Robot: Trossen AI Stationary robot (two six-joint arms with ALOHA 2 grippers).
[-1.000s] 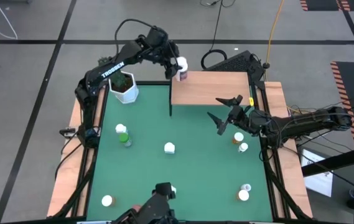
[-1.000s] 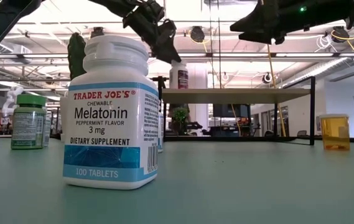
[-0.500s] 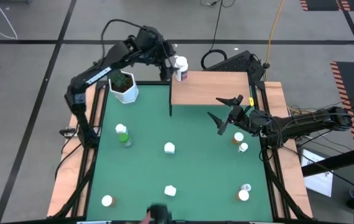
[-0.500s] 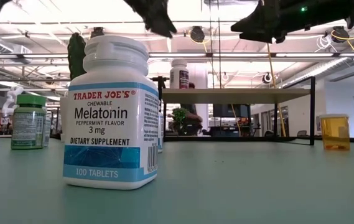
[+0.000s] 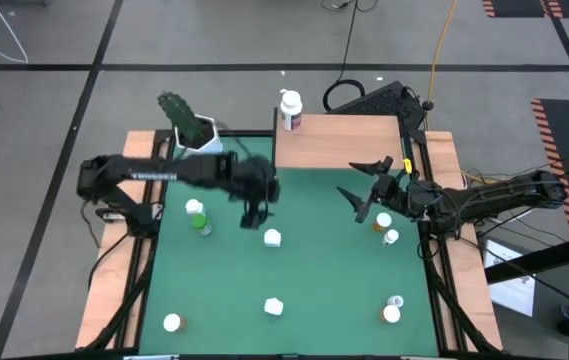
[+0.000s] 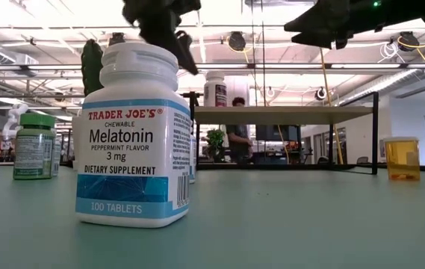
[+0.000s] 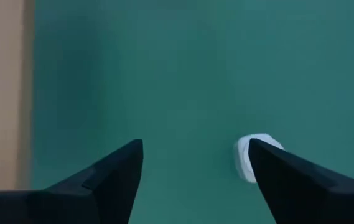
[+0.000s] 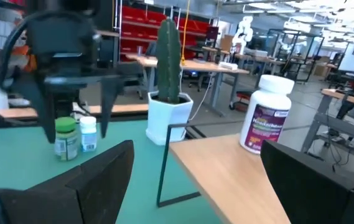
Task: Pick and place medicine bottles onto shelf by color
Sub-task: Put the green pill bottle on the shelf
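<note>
A: Fig. shows? White-capped bottle mid green surface; left claw just above it, fingers apart, empty.

B: Best approach? Centre the cap betw. fingers, drop straight, grip below the cap.

A: Elsewhere? One bottle on shelf; right claw open near shelf edge. Cactus pot at corner; workshop w/ benches beyond.

Matt green table mat, light-wood shelf on black metal legs, glossy plastic medicine bottles
</note>
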